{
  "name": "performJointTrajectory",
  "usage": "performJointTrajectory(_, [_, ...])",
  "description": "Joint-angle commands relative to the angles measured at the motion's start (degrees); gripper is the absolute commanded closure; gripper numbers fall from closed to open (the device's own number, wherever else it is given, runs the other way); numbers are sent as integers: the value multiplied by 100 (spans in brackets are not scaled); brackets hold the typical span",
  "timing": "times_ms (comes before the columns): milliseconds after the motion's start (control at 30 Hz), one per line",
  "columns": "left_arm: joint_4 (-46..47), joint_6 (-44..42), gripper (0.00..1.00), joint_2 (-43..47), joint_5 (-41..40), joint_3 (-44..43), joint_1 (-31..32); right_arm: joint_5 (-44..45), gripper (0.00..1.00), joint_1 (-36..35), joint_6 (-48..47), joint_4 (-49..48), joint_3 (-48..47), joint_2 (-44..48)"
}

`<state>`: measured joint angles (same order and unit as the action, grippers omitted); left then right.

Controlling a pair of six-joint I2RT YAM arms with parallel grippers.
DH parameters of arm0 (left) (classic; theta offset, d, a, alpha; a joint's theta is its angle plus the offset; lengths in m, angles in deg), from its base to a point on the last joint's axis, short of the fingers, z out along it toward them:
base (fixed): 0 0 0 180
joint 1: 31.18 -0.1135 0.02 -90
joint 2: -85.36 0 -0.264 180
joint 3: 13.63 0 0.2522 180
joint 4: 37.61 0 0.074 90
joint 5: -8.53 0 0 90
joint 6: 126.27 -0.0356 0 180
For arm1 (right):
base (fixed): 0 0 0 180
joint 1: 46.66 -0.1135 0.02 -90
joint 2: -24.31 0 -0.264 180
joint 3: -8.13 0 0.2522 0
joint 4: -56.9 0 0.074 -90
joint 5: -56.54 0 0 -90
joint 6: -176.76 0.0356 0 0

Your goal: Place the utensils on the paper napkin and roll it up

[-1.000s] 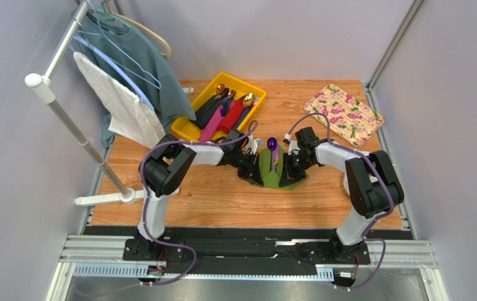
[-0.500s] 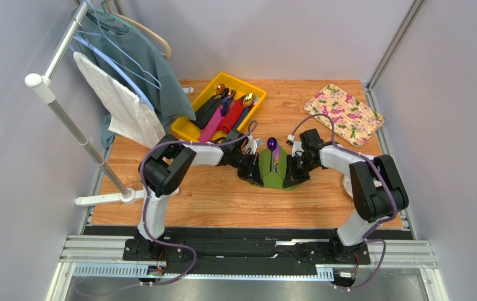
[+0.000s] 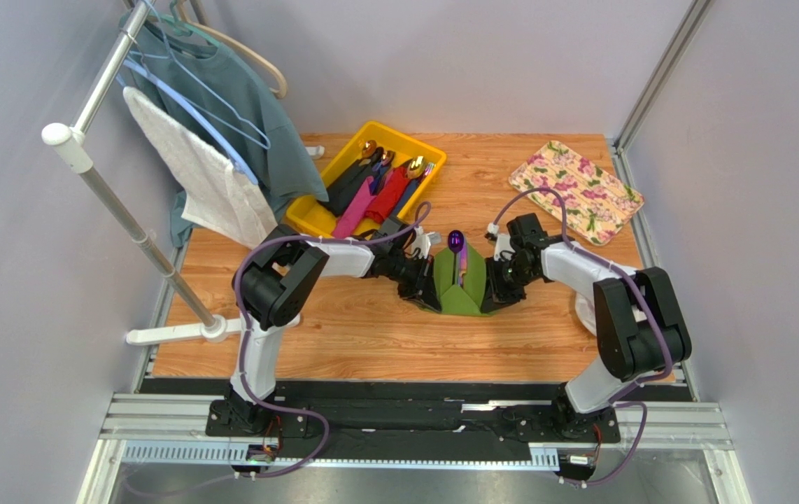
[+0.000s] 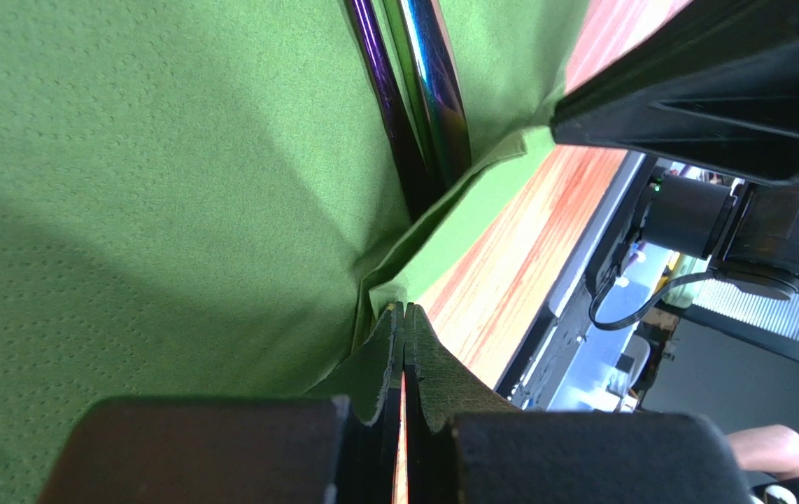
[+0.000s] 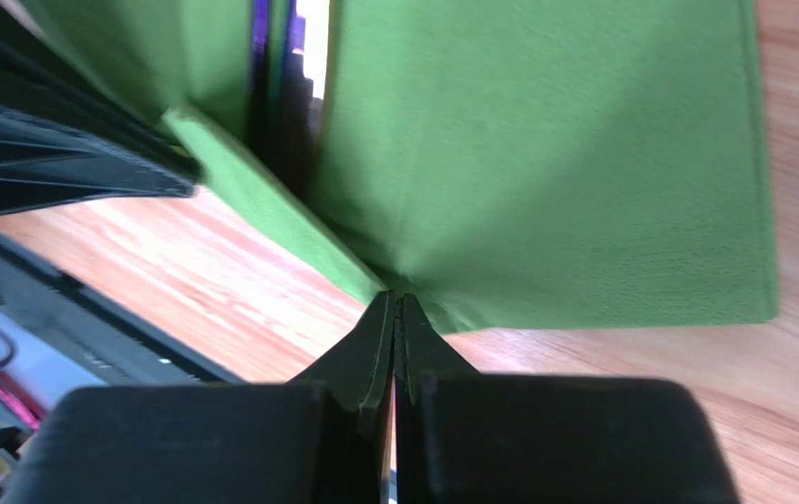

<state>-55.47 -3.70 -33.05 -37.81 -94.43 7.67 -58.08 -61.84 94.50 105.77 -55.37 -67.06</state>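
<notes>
The left end effector [image 4: 404, 315] and right end effector [image 5: 393, 305] each pinch shut on a lifted side of the green paper napkin [image 3: 446, 284], which cradles the purple utensils [image 3: 456, 240] on the wooden surface [image 3: 372, 336]; an uneven pull could tear the thin paper or tip them out.

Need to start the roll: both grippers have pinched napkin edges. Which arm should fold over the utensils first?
Right, by a small margin. The right gripper is shut on the paper napkin, its flap raised close beside the utensils. The left gripper grips equally but looks slightly farther out from above.
</notes>
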Motion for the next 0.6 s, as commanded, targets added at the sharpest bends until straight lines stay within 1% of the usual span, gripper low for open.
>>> performJointTrajectory(0, [-214, -138, 100, -77, -490, 130, -44, -508, 99, -90, 306, -92, -256, 252])
performJointTrajectory(133, [-223, -146, 100, -86, -507, 122, -44, -596, 100, -152, 534, -189, -265, 59])
performJointTrajectory(333, [-223, -155, 100, -77, -516, 113, -53, -649, 100, -222, 605, -286, -309, -152])
performJointTrajectory(467, [-232, -146, 100, -95, -508, 104, -53, -465, 100, -275, 614, -330, -353, -425])
performJointTrajectory(567, [-267, -173, 100, -59, -543, 130, -53, -140, 100, -292, 517, -199, -423, -671])
